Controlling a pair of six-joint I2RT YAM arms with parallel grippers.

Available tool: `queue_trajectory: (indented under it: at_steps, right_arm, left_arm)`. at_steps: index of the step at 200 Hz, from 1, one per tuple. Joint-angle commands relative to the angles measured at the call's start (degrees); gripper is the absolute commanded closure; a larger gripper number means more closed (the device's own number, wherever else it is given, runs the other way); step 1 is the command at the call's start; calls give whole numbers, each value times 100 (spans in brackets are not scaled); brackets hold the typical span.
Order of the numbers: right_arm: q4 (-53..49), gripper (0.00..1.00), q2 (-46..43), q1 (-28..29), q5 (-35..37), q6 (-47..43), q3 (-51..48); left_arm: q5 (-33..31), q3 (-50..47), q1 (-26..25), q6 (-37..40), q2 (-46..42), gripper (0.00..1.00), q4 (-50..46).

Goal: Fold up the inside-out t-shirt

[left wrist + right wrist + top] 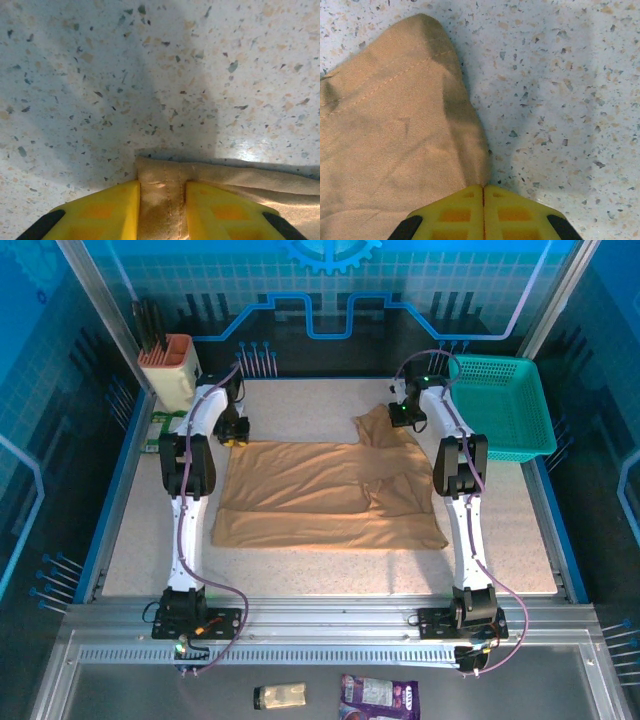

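Both your claws worked the t-shirt (320, 495) spread mid-table. Your right gripper (483, 192) had its jaws pressed fully together, pinching the shirt's far right edge. Your left gripper (162, 200) stood narrowly parted, a stitched hem between its fingers (105, 207) at the shirt's far left corner.

A tan t-shirt (320, 495) lies spread across the speckled table (130, 550) between the two arms. The left gripper (234, 433) sits at the shirt's far left corner, the right gripper (402, 418) at its bunched far right part. A teal basket (505, 405) stands far right, a beige holder (170, 370) far left.
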Motion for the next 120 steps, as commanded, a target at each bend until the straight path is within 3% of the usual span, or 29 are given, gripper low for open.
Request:
queue_trajectory:
  at_steps: [1, 51, 80, 120]
  right_arm:
    - [-247, 91, -171, 73, 110, -58, -98]
    - [-243, 93, -230, 71, 141, -73, -157]
    - [-256, 97, -305, 74, 142, -45, -168]
    - [16, 100, -889, 74, 153, 98, -695]
  left_arm:
    - [-84, 191, 72, 147, 119, 71, -71]
    - [-65, 205, 72, 138, 198, 72, -10]
    - [-88, 92, 78, 99, 35, 83, 185]
    - [-230, -1039, 72, -17, -846, 93, 1161]
